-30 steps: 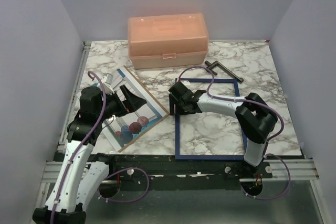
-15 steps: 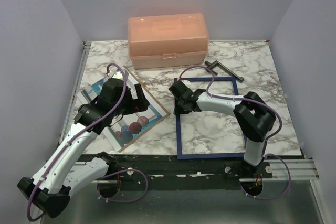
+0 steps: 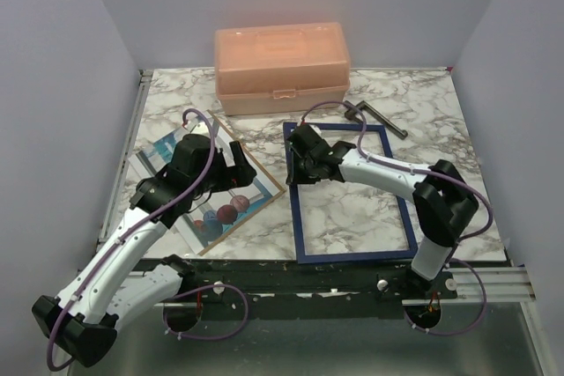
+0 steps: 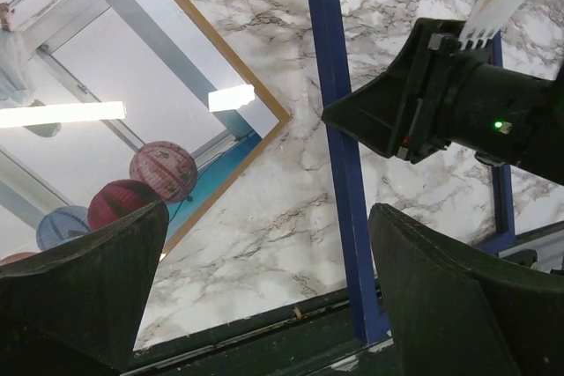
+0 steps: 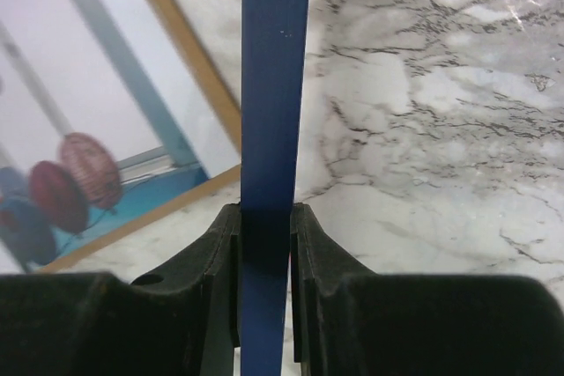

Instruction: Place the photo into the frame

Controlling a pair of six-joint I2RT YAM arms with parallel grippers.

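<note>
The photo (image 3: 220,209) lies face up on a brown backing board (image 3: 269,184) at the left of the marble table; its balloons show in the left wrist view (image 4: 163,171) and the right wrist view (image 5: 88,169). The navy frame (image 3: 352,257) is to its right, its left side lifted off the table. My right gripper (image 3: 298,165) is shut on the frame's left bar (image 5: 273,85), near its middle. My left gripper (image 3: 231,173) is open and empty, hovering over the photo's right edge; the frame's left bar (image 4: 339,156) shows between its fingers.
A peach plastic box (image 3: 282,68) stands at the back centre. A dark metal T-shaped tool (image 3: 374,118) lies behind the frame's far right corner. The table's front edge (image 4: 264,323) runs just below the left gripper.
The left arm swung forward over the photo, then held. The right gripper moved slightly up, lifting the frame's left side with it.
</note>
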